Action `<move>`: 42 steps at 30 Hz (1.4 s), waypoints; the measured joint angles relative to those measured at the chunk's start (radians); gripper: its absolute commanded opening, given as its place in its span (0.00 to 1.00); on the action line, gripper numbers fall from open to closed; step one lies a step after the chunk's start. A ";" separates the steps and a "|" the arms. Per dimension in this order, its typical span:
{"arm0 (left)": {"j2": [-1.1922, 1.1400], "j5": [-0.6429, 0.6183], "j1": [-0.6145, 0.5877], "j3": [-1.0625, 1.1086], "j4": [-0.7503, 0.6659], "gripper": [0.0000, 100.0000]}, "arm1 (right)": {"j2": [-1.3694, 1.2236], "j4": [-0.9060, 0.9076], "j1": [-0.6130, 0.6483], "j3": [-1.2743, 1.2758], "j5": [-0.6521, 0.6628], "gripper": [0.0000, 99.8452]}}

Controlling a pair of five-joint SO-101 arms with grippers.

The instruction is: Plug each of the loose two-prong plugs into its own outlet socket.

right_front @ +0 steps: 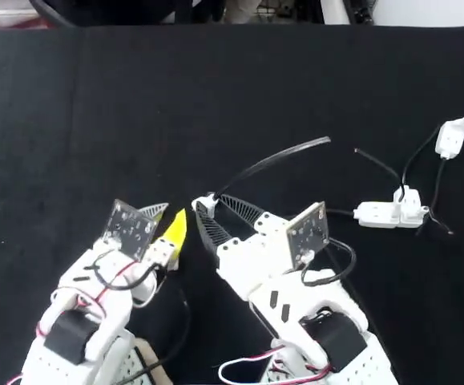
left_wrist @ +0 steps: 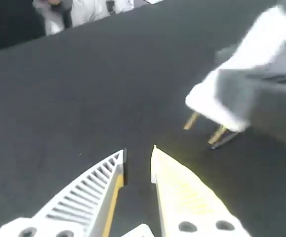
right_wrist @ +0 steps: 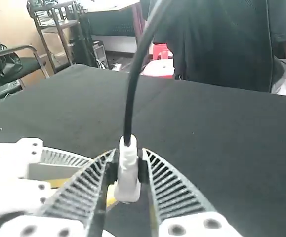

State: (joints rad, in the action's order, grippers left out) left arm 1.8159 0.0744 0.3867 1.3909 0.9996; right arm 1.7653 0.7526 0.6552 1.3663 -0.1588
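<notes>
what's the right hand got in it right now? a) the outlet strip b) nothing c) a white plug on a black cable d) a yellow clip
C: in the right wrist view the right hand is closed on the white plug, with the black cable rising from the plug's top.

The tabletop (right_front: pixel 215 96) looks like matt black cloth. The plug (left_wrist: pixel 222 98) is smooth white plastic with a slight sheen, and its prongs (left_wrist: pixel 191 121) are brass-coloured metal. The cable (right_wrist: pixel 135 74) has a smooth, glossy black sheath. The fingers (left_wrist: pixel 182 197) are ribbed matt plastic. The outlet strip (right_front: pixel 376 213) is smooth white plastic.
</notes>
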 measured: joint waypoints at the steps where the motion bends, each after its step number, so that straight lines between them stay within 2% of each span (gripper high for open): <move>1: 0.000 -0.002 0.006 -0.020 0.026 0.10 | 0.000 0.000 0.000 0.000 0.000 0.01; 7: 0.011 -0.002 0.018 -0.080 0.120 0.03 | 0.000 0.018 0.037 0.000 0.000 0.01; 14: 0.011 -0.003 0.038 -0.083 0.126 0.04 | 0.000 0.018 0.068 0.023 0.000 0.01; 17: 0.011 -0.041 0.038 -0.083 0.126 0.04 | -0.002 0.018 0.080 0.023 -0.008 0.01; 27: 0.008 -0.074 0.100 -0.035 0.126 0.15 | -0.002 0.018 0.118 0.025 -0.025 0.01; 32: 0.009 0.043 0.104 -0.002 0.126 0.15 | -0.002 0.091 0.121 0.011 -0.025 0.01; 36: 0.006 0.069 0.104 0.020 0.117 0.15 | -0.002 0.123 0.121 -0.006 -0.025 0.01; 42: 0.006 -0.021 0.052 0.012 0.117 0.15 | -0.002 0.123 0.121 -0.008 -0.025 0.01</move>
State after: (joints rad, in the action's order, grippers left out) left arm 1.8220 0.0529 0.4388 1.4032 1.1162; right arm 1.7637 0.8753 0.7764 1.3587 -0.1834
